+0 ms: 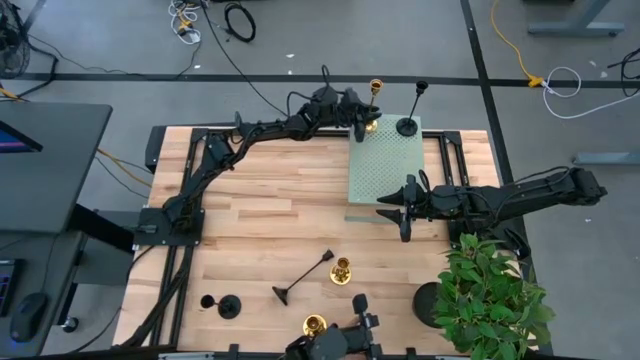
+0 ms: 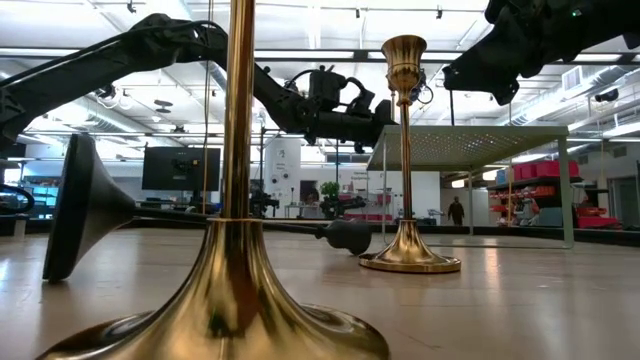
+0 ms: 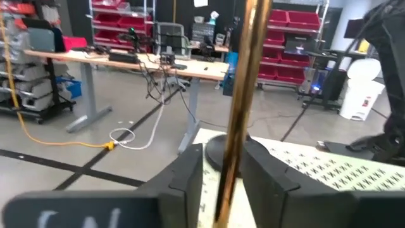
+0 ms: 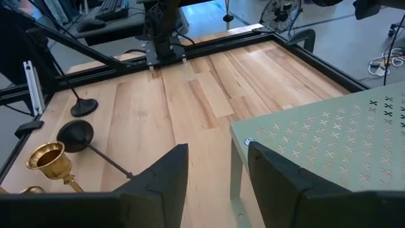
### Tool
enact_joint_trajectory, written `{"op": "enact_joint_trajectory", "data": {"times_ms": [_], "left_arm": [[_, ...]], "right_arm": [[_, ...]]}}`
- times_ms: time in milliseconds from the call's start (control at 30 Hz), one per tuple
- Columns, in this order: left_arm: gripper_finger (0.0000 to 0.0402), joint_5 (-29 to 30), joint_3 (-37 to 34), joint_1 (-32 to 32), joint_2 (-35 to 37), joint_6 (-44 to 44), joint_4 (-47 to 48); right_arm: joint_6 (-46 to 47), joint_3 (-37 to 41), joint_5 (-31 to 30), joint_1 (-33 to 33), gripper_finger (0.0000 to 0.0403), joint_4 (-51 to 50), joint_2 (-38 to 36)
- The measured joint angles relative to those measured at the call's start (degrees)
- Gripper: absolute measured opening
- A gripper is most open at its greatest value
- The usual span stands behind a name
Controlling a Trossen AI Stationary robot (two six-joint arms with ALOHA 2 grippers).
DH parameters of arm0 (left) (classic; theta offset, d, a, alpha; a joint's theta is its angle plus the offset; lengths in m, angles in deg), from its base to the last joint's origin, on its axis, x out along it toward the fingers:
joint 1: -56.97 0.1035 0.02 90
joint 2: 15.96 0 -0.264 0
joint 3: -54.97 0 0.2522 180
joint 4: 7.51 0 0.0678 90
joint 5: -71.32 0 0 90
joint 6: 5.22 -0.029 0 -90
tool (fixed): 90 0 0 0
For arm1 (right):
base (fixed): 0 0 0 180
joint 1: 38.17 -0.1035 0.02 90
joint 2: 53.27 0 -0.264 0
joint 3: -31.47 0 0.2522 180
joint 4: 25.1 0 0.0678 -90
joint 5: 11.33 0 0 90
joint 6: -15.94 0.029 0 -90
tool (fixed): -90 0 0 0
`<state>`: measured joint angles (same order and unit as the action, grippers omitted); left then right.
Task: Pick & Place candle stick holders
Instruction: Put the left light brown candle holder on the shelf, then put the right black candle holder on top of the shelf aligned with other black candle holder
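1. Overhead: left gripper (image 1: 362, 122) sits at a gold candlestick (image 1: 373, 106) standing on the green perforated stand (image 1: 385, 170), black candlestick (image 1: 410, 115) just beside. Back straight off.
2. Left wrist: fingers (image 3: 190, 174) flank the gold stem, small gaps either side, nothing clamped. Widen before retreating.
3. Right wrist: right gripper (image 4: 218, 168) jaws apart, empty, beside the stand's edge; toppled black candlestick (image 4: 85, 140) ahead.

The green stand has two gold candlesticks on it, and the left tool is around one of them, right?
Not quite. The high view shows one gold candlestick and one black candlestick standing on the green stand, not two gold ones. The rest holds: the left tool is around the gold one, and the left wrist view shows its stem between the fingers.
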<state>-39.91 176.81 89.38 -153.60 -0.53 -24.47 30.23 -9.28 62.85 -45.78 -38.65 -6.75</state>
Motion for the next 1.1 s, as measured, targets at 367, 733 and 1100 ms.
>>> {"op": "enact_joint_trajectory", "data": {"times_ms": [367, 733, 1100], "left_arm": [[0.0156, -5.05, -0.02, 1.56, 2.66, 0.00, 7.82], [0.0154, -1.58, -0.02, 1.54, 8.70, -6.87, 26.18], [0.0154, 0.21, -0.04, 1.02, 16.60, -10.52, 50.93]], "right_arm": [[0.02, 0.00, -0.04, 0.00, 0.0162, -0.81, 0.02], [-0.22, 0.00, -0.01, 0.00, 0.0162, -0.34, 0.00], [-0.85, 0.00, 0.36, 0.00, 0.0162, -0.62, 0.00]]}}
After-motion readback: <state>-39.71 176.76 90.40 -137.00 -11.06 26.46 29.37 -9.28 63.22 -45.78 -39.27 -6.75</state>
